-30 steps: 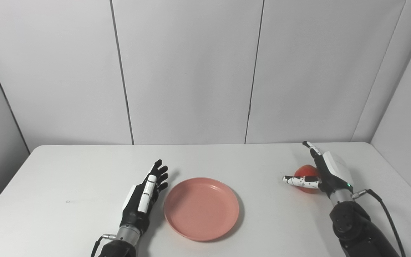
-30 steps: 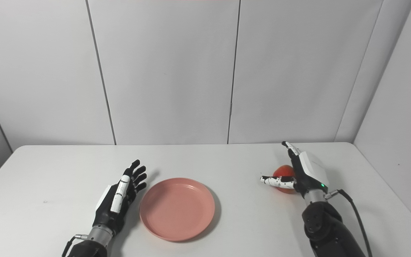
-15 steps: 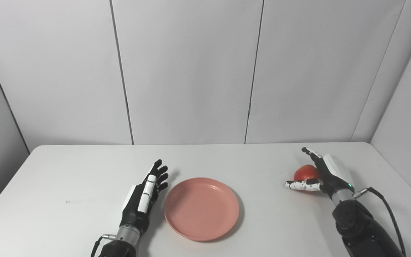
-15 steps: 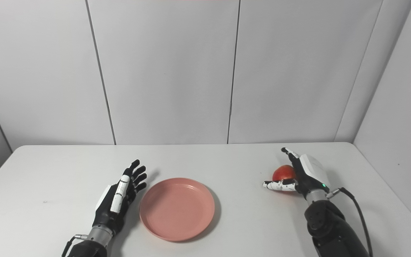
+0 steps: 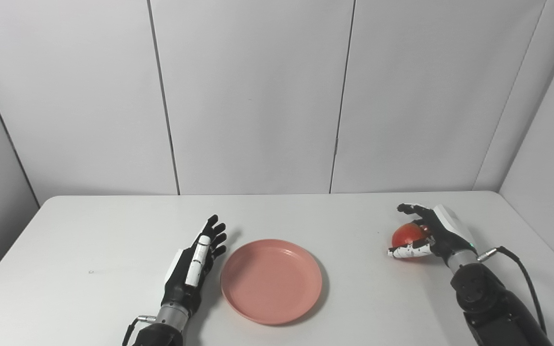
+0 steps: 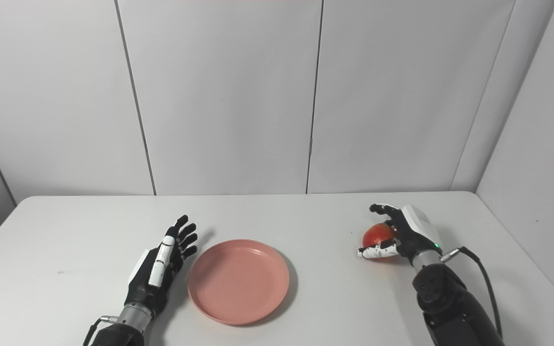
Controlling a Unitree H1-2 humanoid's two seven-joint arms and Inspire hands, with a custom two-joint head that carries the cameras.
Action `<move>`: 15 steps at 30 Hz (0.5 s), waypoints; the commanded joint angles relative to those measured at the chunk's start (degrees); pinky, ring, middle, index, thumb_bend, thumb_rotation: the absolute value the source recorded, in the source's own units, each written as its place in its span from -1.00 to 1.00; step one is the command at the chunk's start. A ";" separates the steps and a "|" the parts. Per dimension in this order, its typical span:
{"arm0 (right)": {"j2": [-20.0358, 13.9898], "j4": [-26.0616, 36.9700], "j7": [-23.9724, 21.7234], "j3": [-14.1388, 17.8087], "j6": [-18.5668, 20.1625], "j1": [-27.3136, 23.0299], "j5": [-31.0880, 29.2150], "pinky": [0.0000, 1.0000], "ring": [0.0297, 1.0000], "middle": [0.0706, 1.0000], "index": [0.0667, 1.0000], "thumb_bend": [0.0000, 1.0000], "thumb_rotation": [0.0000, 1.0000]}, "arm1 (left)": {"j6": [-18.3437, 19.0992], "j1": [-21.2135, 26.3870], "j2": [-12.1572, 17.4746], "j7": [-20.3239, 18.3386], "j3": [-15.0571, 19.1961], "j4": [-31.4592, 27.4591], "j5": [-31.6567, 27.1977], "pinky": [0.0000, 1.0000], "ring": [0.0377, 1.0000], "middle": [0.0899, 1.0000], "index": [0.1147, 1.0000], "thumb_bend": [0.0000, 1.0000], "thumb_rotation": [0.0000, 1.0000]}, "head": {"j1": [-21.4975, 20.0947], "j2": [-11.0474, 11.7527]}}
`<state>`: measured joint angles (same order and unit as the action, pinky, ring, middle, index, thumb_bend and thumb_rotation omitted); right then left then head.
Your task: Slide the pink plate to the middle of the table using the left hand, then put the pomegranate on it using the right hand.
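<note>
Grey wall panels (image 5: pixel 253 96), divided by thin vertical seams, close off the back of my workspace, with angled panels at either side. Below them, the white table (image 5: pixel 89 230) fills the lower half of both head views; its far edge meets the panels and its right corner is rounded.

Next in size are my two dark arms, both entering from the bottom edge. A black cable (image 5: pixel 522 269) loops out from my right wrist.

Pink plate (image 5: pixel 271 281): round and shallow, with a raised rim, lying flat on the table a little nearer to me than the table's middle and roughly central from left to right. Nothing rests on it.

Left hand (image 5: pixel 195 262): just beside the plate's left rim, palm turned toward the plate, fingers straight and spread, pointing away from me. It holds nothing. I cannot tell from either view whether it touches the rim.

Right hand (image 6: pixel 402 233): toward the right side of the table, well apart from the plate. Its dark fingers (image 6: pixel 382 209) curve over the top of the fruit and its white-and-black thumb (image 5: pixel 404 252) lies across the near side, so the hand is cupped about the fruit. I cannot tell from either view whether the grasp is fully closed.

Pomegranate (image 5: pixel 408 233): red, round, sitting inside that cupped right hand; whether it rests on the table or is raised off it I cannot tell.
</note>
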<state>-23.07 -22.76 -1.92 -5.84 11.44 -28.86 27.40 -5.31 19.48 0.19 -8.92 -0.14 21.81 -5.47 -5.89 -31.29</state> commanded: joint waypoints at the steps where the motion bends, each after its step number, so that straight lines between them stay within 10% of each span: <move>1: -0.58 2.29 1.82 0.68 2.10 -2.23 0.97 -0.25 -0.05 0.10 0.30 0.18 -1.00 | -0.84 -0.73 -0.02 -0.29 -0.25 0.53 -0.20 0.84 0.88 0.89 0.89 0.00 1.00 | 0.01 -0.04; 6: -0.03 1.47 4.64 0.35 1.95 -2.31 2.77 -0.52 -0.26 -0.15 0.04 0.03 -1.00 | -0.81 -0.78 -0.09 -0.33 -0.25 0.33 -0.32 0.84 0.88 0.89 0.89 -0.01 1.00 | 0.11 -0.11; 15: 0.66 1.42 7.01 0.88 1.88 -2.25 3.40 -0.35 -0.21 -0.05 -0.07 0.03 -1.00 | -1.02 -0.79 -0.10 -0.28 -0.27 0.44 -0.22 0.84 0.88 0.88 0.89 0.00 1.00 | 0.17 -0.21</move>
<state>-21.57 -22.84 2.86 -5.82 13.14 -28.72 30.52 -5.32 19.42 0.21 -8.93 -0.20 21.68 -5.42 -5.80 -31.46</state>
